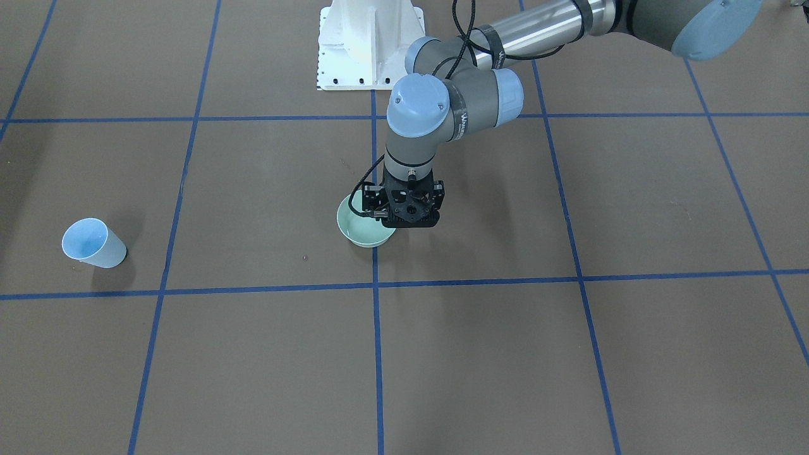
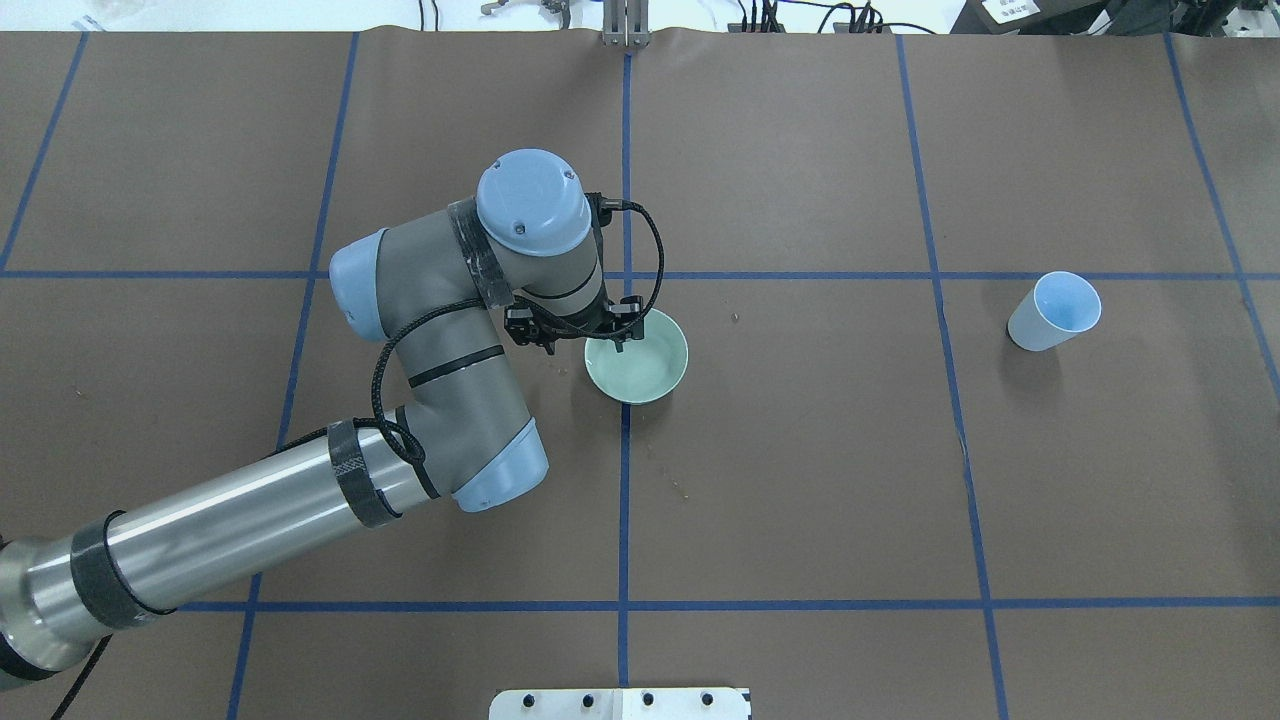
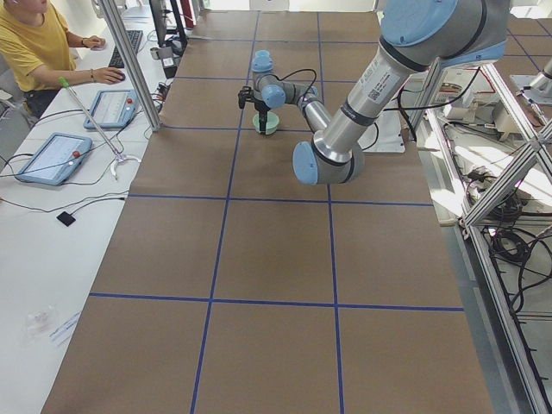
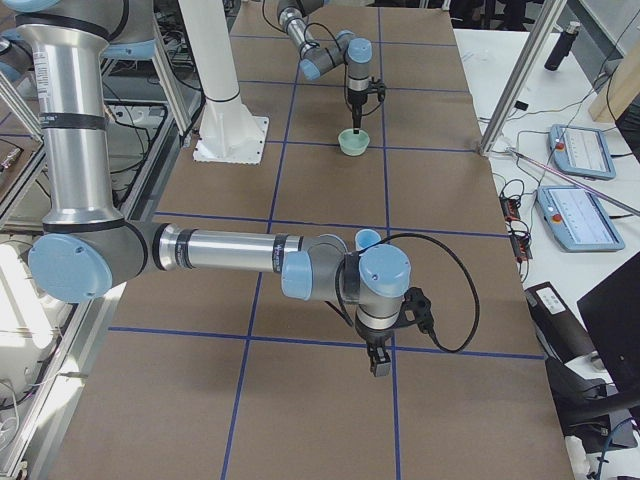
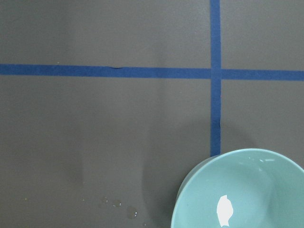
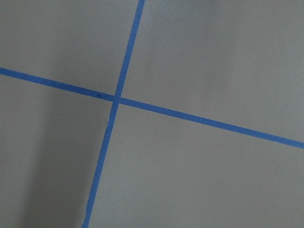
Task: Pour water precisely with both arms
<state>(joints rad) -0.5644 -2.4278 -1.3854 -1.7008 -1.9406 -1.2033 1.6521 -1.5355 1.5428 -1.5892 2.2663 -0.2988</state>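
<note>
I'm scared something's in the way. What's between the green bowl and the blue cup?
Nothing but brown mat and one blue tape line between bowl and cup, seen in the overhead view.

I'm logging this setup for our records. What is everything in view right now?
bowl: one, pale green, table centre, on a tape line
cup: one, light blue, standing toward the robot's right
water droplets: few, clear, on the table beside the bowl
table: one, brown cover, blue tape grid
pedestal: one, white, at the robot's edge
tablets: two, blue-edged, on the side bench
person: one, yellow shirt, seated at that bench
left arm: one, grey with blue caps, reaching to the bowl
left gripper: one, black, over the bowl's rim, open
right arm: one, same colours, low beyond the cup
right gripper: one, black, pointing down, state unclear
</note>
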